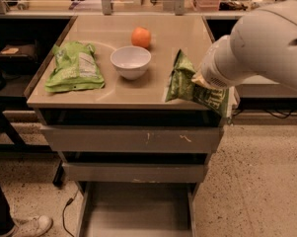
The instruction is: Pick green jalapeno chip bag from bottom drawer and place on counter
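Observation:
The green jalapeno chip bag is dark olive green with pale lettering. It hangs sideways in the air over the front right edge of the beige counter. My gripper is at the end of the large white arm on the right and is shut on the bag's middle, at its upper edge; the wrist hides most of it. The bottom drawer stands pulled out below, and its flat grey floor is bare.
On the counter lie a lime-green bag at the left, a white bowl in the middle and an orange behind it. Two grey drawers are shut above the bottom one. A person's shoe is at the lower left.

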`<state>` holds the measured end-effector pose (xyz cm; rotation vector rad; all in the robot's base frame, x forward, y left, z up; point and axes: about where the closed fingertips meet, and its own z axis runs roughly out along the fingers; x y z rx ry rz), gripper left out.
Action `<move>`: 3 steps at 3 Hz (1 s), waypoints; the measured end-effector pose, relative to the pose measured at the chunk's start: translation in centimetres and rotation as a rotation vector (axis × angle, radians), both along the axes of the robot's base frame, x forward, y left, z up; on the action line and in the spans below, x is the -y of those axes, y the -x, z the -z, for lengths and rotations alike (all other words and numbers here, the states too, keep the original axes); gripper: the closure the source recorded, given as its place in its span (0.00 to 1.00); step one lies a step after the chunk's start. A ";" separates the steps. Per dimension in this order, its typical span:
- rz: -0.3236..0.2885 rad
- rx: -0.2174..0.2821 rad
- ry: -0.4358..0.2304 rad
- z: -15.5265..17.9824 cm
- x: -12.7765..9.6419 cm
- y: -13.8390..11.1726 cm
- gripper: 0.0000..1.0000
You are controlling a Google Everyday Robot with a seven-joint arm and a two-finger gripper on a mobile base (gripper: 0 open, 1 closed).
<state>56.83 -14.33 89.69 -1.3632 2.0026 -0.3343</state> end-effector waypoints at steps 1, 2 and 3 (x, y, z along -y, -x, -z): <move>0.001 0.007 -0.006 -1.1 0.2 -3.9 1.00; -0.015 -0.005 -0.020 -1.2 -0.7 -7.3 1.00; -0.053 -0.046 -0.028 0.3 -2.3 -10.0 1.00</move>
